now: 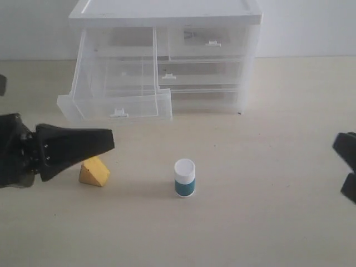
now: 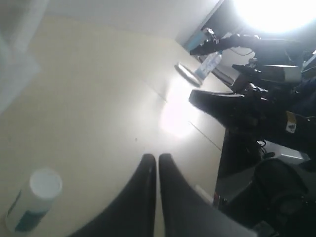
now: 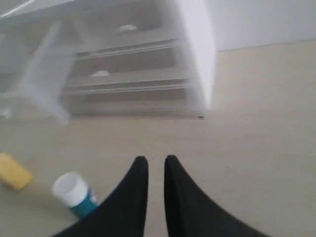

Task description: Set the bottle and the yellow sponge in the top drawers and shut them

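Note:
The bottle, white-capped with a teal band, stands upright on the table in front of the cabinet; it also shows as the bottle and the bottle. The yellow sponge lies to its left, partly behind my left gripper. That gripper is shut and empty, held well above the table, fingers together. My right gripper is at the far right, fingers nearly together with nothing between them. The top left drawer is pulled far out and droops down. The top right drawer is closed.
The translucent cabinet stands at the back centre, with full-width drawers below the top ones. Pale tabletop lies around the bottle. The right arm shows only at the right edge.

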Robot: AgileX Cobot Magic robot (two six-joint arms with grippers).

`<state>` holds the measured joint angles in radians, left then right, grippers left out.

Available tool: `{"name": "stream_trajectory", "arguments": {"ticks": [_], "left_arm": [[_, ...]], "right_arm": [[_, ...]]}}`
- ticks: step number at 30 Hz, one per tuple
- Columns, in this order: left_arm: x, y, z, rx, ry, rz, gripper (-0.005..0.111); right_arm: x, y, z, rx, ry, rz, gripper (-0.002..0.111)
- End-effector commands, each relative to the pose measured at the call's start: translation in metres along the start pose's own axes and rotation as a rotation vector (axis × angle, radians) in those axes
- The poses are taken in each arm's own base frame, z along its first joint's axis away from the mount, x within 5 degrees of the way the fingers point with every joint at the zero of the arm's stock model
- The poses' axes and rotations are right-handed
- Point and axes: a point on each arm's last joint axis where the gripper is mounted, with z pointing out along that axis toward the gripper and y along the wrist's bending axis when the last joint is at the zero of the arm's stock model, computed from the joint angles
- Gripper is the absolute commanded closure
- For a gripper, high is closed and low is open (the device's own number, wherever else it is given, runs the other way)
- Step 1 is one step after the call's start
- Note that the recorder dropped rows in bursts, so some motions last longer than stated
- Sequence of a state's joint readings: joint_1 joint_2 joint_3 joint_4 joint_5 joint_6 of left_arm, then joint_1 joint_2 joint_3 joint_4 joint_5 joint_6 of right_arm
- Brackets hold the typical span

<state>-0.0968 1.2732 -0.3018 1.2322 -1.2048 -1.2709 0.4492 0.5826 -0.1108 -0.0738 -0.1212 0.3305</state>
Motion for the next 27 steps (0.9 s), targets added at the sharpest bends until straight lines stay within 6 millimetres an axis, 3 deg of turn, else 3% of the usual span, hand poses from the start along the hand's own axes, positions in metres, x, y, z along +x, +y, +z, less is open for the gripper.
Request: {"name": "stream_trajectory", "arguments": {"ticks": [1, 2, 3, 4, 5, 6, 8, 11, 13, 16, 18, 27], "left_arm": [[-0.022, -0.033, -0.019, -0.108, -0.149, 0.234, 0.103], [-0.028, -0.037, -0.030, -0.263, -0.187, 0.300, 0.103], [-0.029, -0.037, -0.035, -0.335, -0.203, 0.319, 0.103], [-0.033, -0.039, -0.050, -0.505, -0.245, 0.342, 0.103], [-0.034, -0.039, -0.059, -0.604, -0.270, 0.351, 0.103], [-0.035, -0.040, -0.078, -0.796, -0.317, 0.356, 0.103], [-0.033, -0.044, -0.098, -0.951, -0.380, 0.338, 0.103], [-0.029, -0.051, -0.105, -0.963, -0.429, 0.352, 0.103], [-0.028, -0.055, -0.105, -0.937, -0.442, 0.367, 0.103], [-0.027, -0.054, -0.105, -0.943, -0.438, 0.363, 0.103], [-0.027, -0.054, -0.105, -0.943, -0.438, 0.363, 0.103], [-0.027, -0.054, -0.105, -0.940, -0.438, 0.364, 0.103]], "right_arm": [[-0.005, 0.050, 0.021, -0.315, 0.116, -0.230, 0.096], [0.004, 0.073, 0.041, -0.419, 0.172, -0.324, 0.096], [0.011, 0.082, 0.053, -0.445, 0.215, -0.365, 0.096], [0.024, 0.102, 0.083, -0.490, 0.266, -0.428, 0.096], [0.026, 0.110, 0.098, -0.492, 0.281, -0.429, 0.096], [0.036, 0.124, 0.134, -0.475, 0.344, -0.421, 0.096], [0.045, 0.137, 0.169, -0.447, 0.412, -0.428, 0.096], [0.054, 0.161, 0.203, -0.433, 0.492, -0.482, 0.096], [0.055, 0.185, 0.214, -0.474, 0.490, -0.569, 0.079], [0.053, 0.205, 0.232, -0.467, 0.512, -0.615, 0.026], [0.065, 0.210, 0.247, -0.464, 0.528, -0.627, 0.008], [0.091, 0.222, 0.280, -0.471, 0.539, -0.650, 0.007]]}}
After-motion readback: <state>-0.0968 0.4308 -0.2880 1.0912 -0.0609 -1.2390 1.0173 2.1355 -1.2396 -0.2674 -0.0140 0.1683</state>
